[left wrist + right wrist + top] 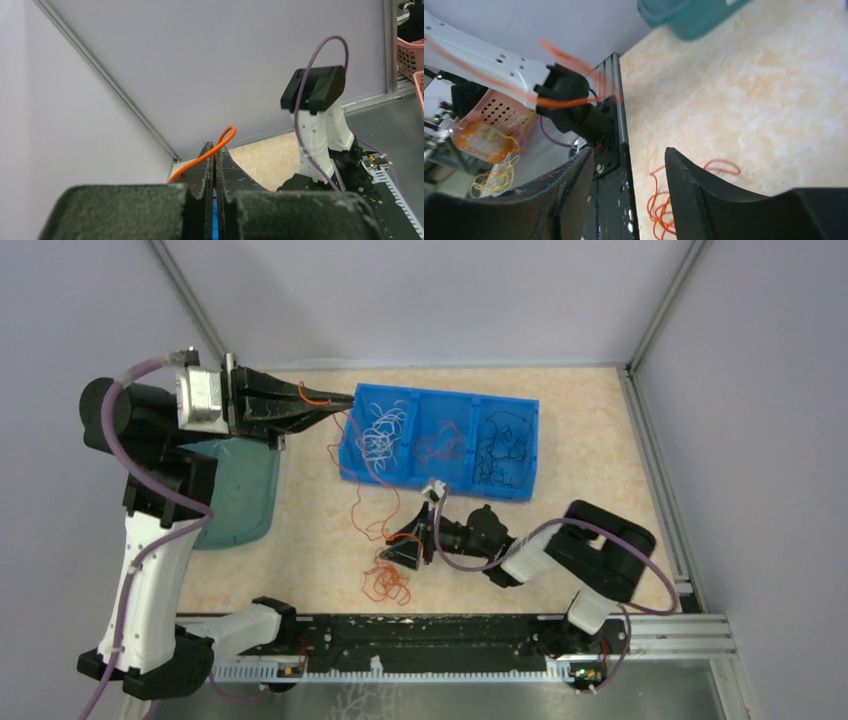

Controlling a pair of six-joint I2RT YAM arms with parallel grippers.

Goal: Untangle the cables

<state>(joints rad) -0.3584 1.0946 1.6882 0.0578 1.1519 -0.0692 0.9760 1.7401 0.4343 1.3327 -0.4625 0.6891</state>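
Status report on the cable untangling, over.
Left gripper shut on orange cable beside blue tray. Right gripper open over orange tangle. Nothing blocking.

Right hand (628, 152) — fingers apart, nothing between them. Red-orange cables (658, 205) looped on tabletop (749, 100), seen through the gap. Orange strand (564, 102), blurred, crosses upper left. Teal tray (684, 17) at top — pink basket (499, 117) far left.

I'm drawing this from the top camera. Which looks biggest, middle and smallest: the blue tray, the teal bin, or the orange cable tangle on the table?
1. blue tray
2. teal bin, partly hidden
3. orange cable tangle
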